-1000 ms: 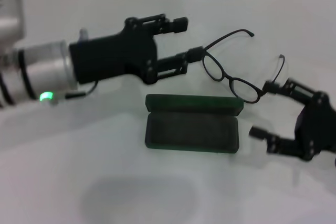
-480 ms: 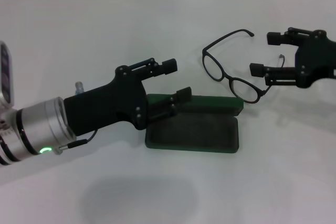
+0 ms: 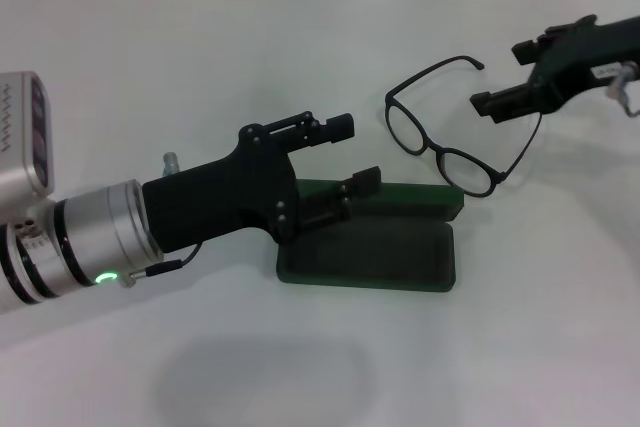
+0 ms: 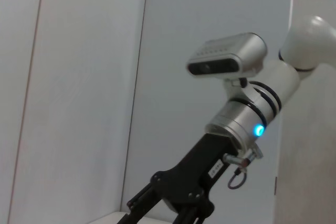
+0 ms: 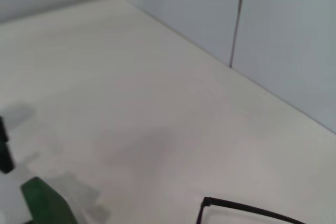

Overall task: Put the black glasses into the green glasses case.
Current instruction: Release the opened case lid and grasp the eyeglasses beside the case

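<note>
Tabletop: we note a plain white tabletop (image 3: 150,77).
Case: the dark green rectangular glasses case (image 3: 400,257) lies open, centre.
Left tool (image 3: 355,152): fingers spread, empty, over the case's left end.
Right tool (image 3: 510,72): fingers apart, empty, beside the glasses.
Glasses: thin black-framed glasses (image 3: 445,142) rest against the case's lid.

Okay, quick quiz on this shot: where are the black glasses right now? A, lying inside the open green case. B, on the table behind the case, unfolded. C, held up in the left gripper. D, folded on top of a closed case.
B: the black glasses lie unfolded on the table just behind the open green glasses case, not in it; the left gripper holds nothing.
</note>
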`<action>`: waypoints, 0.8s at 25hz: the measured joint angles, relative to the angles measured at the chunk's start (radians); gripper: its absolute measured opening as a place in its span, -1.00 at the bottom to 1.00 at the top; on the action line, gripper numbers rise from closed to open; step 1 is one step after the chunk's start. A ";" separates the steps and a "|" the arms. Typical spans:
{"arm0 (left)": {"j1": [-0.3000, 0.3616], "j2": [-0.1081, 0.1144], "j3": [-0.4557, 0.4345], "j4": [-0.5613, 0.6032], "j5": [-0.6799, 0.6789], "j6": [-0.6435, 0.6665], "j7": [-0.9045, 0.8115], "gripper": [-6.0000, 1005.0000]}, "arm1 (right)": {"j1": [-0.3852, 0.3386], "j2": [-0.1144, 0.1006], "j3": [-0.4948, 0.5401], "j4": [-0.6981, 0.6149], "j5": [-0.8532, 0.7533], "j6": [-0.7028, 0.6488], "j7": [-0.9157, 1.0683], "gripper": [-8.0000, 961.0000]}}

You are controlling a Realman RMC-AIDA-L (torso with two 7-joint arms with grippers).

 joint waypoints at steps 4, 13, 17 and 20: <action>-0.001 0.000 0.000 -0.001 0.000 0.000 0.000 0.27 | 0.082 0.000 -0.052 0.019 -0.104 -0.015 0.112 0.74; 0.000 0.000 0.008 -0.002 0.000 -0.001 0.011 0.27 | 0.181 0.001 -0.133 0.115 -0.171 -0.040 0.190 0.60; -0.004 -0.001 0.009 -0.003 0.001 -0.001 0.012 0.27 | 0.217 0.004 -0.150 0.196 -0.190 -0.030 0.196 0.37; -0.003 -0.001 0.009 -0.003 0.002 0.002 0.012 0.27 | 0.244 0.006 -0.175 0.246 -0.190 -0.007 0.200 0.15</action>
